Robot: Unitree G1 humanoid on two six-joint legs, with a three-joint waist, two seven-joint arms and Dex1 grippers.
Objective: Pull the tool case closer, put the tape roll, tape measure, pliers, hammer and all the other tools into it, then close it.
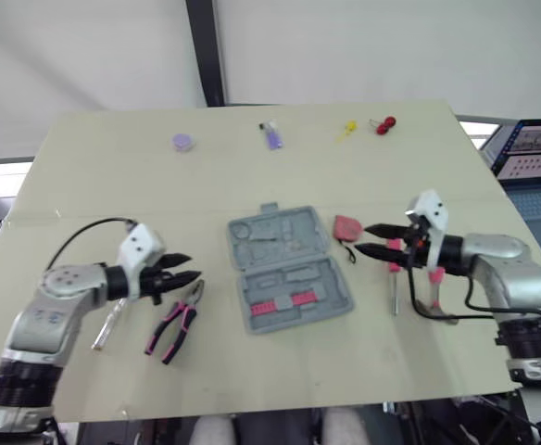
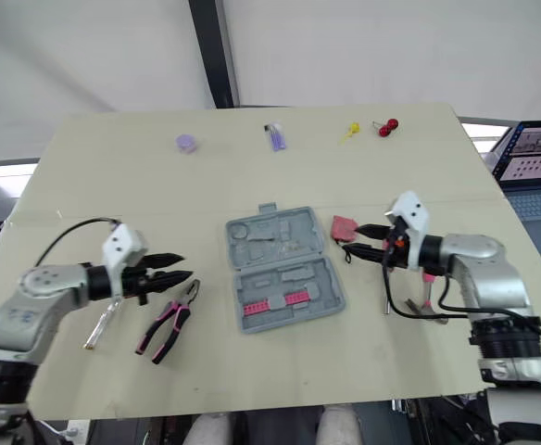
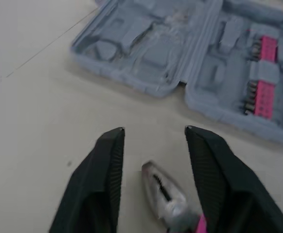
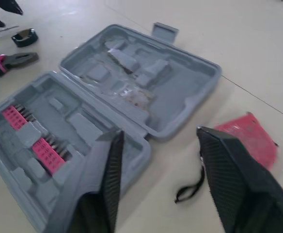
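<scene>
The grey plastic tool case [image 1: 289, 278] is being kept open and flat in the middle of the beige worktop [image 1: 113, 185], with its hinge running across and pink bit strips in the half nearer to the near edge. The flat red tape measure [image 1: 347, 227] with a black strap is lying just beside the case, towards the right edge. The right gripper [image 1: 363, 238] is being closed, with its black fingers [image 4: 107, 179] spread apart and pointing at this tape measure, not touching it.

The pliers with pink and black handles [image 1: 182, 313] are lying beside the case, towards the left edge. The left gripper [image 1: 195, 267] is also being closed, just above the metal nose of the pliers, which is being seen between its fingers [image 3: 102, 170] in the left wrist view.

The small purple round tub [image 1: 182, 142] is being left near the far edge, well apart from the case. A pink-handled screwdriver [image 1: 394, 283] is lying under the right arm.
</scene>
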